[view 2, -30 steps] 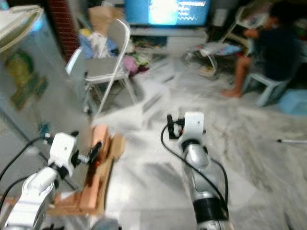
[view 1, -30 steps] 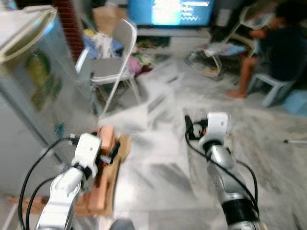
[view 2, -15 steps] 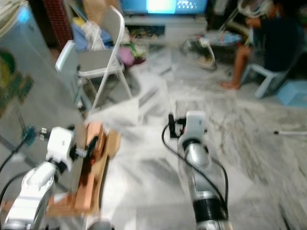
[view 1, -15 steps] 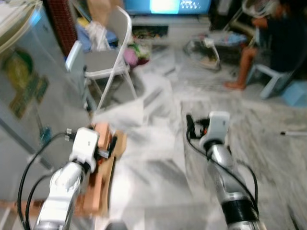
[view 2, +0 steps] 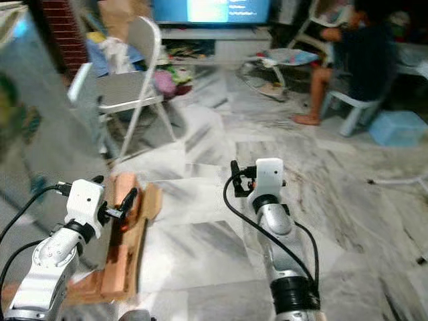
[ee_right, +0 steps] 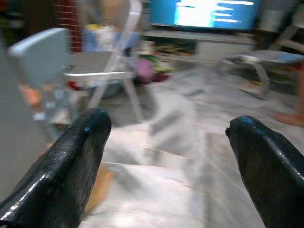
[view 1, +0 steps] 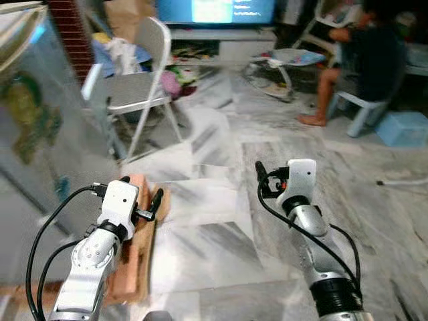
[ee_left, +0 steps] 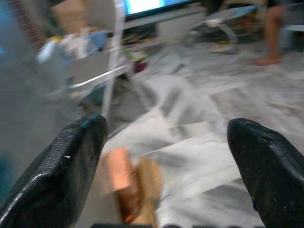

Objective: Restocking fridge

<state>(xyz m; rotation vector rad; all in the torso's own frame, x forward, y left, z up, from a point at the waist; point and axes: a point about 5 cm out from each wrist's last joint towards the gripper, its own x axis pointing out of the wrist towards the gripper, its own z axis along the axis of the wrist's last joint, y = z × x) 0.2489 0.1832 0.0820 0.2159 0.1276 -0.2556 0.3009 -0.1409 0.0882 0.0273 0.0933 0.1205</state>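
Left eye view has swung since a second ago: the whole picture has slid, so the robot's head has turned or it has stepped, and the things themselves have not moved. The fridge (view 1: 30, 127) now sits further off to the left of the left end effector (view 1: 148, 207), its grey door shut as far as the blur allows, while more of the marble floor (view 1: 221, 221) lies ahead of both arms. Both arms are held in much the same raised pose as before, and neither carries anything. For the restocking, I judge this means the robot is walking or turning and the stocking proper has not begun; no goods to be put away can be made out.

Left end effector hangs with fingers (ee_left: 71, 166) spread wide and nothing between them; just beyond and below it lies one wooden pallet-like piece (view 1: 137, 254) on the floor. Right end effector (view 1: 262, 179) is likewise spread and empty in its wrist view, its fingers (ee_right: 71, 161) framing the floor.

Counted: one fridge, one wooden piece, one white folding chair (view 1: 144, 83) ahead of the left end effector, one lit screen (view 1: 214, 10) far ahead, one person (view 1: 361, 60) seated on one pale stool (view 1: 354, 110) well beyond the right end effector, one blue box (view 1: 401, 128) beside that stool, one bouncer seat (view 1: 284, 61) near the screen.
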